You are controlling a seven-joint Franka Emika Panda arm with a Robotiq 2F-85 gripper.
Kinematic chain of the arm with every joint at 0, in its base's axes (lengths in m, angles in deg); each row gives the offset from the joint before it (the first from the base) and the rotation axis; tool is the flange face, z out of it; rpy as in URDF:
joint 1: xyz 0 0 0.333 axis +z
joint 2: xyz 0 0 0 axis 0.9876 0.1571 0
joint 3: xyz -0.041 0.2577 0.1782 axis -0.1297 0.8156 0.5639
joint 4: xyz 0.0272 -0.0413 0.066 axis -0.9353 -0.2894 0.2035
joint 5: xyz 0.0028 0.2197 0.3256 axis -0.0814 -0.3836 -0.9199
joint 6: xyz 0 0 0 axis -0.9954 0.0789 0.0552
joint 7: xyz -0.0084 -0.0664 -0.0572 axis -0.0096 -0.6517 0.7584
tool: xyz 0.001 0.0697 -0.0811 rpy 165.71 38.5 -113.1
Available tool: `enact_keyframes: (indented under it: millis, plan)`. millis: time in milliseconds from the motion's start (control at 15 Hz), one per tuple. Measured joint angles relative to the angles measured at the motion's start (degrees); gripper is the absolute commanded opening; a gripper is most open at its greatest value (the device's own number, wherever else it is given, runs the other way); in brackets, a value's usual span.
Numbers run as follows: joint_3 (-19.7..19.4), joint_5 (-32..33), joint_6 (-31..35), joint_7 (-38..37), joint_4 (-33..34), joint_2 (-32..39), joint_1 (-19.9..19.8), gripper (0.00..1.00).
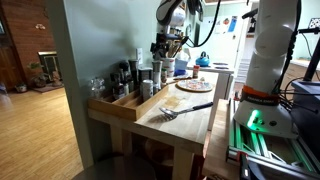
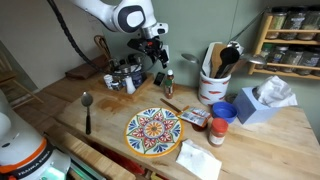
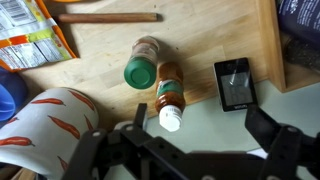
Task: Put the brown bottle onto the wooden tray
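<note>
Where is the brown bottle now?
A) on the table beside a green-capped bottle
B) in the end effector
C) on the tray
A: the wrist view shows the brown bottle on the table next to the green-capped bottle, with the end effector open.

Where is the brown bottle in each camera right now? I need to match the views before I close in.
Wrist view: the brown bottle, white-capped, sits mid-frame beside a green-capped bottle, just above the open gripper.
In an exterior view: brown bottle directly under the gripper.
In an exterior view: too small to single out among the bottles under the gripper.
Shared landmark: the wooden tray.
</note>
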Motion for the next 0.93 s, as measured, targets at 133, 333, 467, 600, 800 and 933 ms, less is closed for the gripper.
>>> enact_keyframes:
  millis: [133, 333, 467, 600, 800, 933]
  plan:
    - [0.0, 0.0, 1.4, -1.4, 0.5, 1.7, 0.0, 1.0]
    - [-0.2, 0.0, 2.9, -3.8, 1.7, 4.3, 0.0, 1.0]
    - [-0.3, 0.0, 3.4, -5.5, 2.8, 6.0, 0.0, 1.0]
    - [-0.5, 0.0, 3.7, -6.9, 4.0, 7.5, 0.0, 1.0]
    - [-0.9, 0.0, 3.7, -8.3, 5.8, 9.4, -0.1, 0.85]
    - [-1.3, 0.0, 3.7, -9.3, 7.0, 10.6, -0.1, 0.64]
